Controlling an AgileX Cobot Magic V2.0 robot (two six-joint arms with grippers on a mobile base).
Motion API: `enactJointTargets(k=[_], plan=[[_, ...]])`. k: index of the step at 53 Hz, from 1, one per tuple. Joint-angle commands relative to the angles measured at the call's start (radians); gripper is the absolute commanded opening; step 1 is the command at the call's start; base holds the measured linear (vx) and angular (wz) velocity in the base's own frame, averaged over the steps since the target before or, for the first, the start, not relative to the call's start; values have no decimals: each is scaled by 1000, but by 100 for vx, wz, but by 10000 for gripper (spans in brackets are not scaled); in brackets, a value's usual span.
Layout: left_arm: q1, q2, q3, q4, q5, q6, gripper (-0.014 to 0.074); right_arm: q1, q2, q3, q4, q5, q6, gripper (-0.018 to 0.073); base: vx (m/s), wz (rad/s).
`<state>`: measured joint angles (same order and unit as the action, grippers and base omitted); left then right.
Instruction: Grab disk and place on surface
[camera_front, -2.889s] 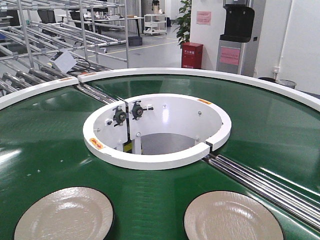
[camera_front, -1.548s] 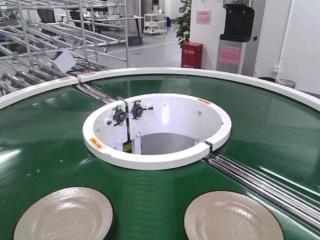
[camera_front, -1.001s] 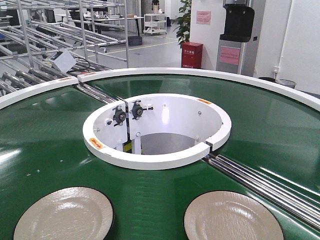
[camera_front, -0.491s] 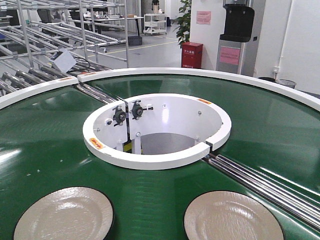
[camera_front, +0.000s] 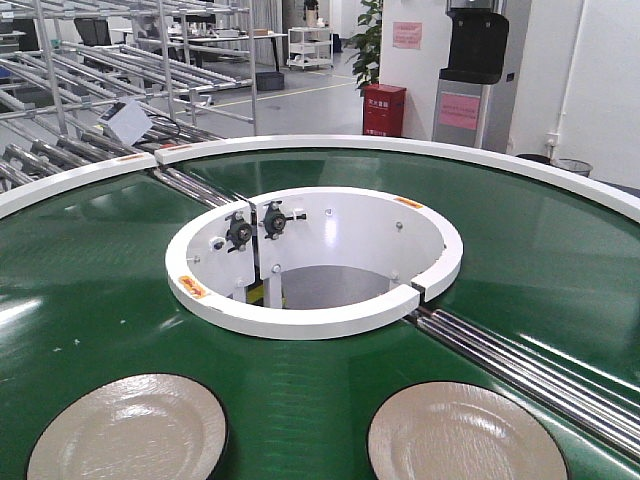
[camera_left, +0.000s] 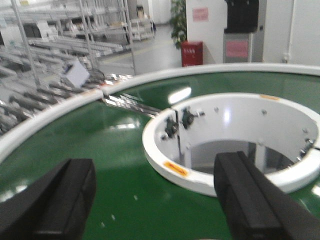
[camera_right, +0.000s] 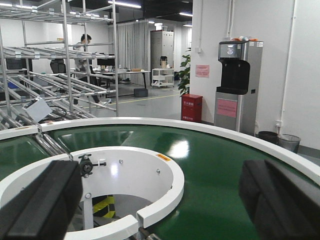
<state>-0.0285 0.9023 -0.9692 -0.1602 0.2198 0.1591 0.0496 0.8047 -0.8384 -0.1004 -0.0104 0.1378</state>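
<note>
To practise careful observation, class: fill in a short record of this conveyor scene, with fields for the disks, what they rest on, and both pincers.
disks: left disk and right disk, pale, lying flat, apart
support: green belt
centre: white ring, open in the middle
left pincer: open, empty
right pincer: open, empty
placing surface: not in view

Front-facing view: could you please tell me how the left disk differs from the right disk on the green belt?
The left disk lies on open green belt, while the right disk sits close beside the steel rollers. The left disk shows a broad dark band along its right edge; the right disk shows only a thin dark line along its left. Both are round, beige, shallow, lying flat, and cut off by the frame's bottom.
</note>
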Motion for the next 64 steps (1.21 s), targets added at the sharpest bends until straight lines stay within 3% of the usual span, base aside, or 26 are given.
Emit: enactJointTargets(k=[1, 10, 19, 31, 37, 43, 50, 56, 64], plan=[[-5, -1, -37, -63, 9, -14, 586, -3, -9, -50, 59, 10, 42, 681, 0, 0], [-1, 99, -125, -82, 298, -57, 576, -4, 47, -123, 186, 258, 73, 608, 0, 0], [6, 336, -295, 3, 527, -58, 576, -4, 146, -189, 306, 404, 40, 573, 0, 0], [175, 558, -344, -40, 592, -61, 573, -5, 253, -249, 542, 596, -193, 573, 0, 0], [264, 641, -344, -113, 596, -45, 573, -5, 299, -258, 642, 647, -261, 573, 0, 0], [318, 715, -344, -249, 602, 67, 573, -5, 327, -258, 703, 660, -314, 573, 0, 0], [336, 807, -344, -460, 629, 257, 573, -5, 337, -258, 710, 658, -325, 573, 0, 0], [336, 871, -346, -548, 632, 351, 573, -5, 337, -258, 710, 662, -324, 573, 0, 0], [336, 956, -346, -598, 643, 411, 573, -5, 337, -258, 707, 669, -328, 573, 0, 0]])
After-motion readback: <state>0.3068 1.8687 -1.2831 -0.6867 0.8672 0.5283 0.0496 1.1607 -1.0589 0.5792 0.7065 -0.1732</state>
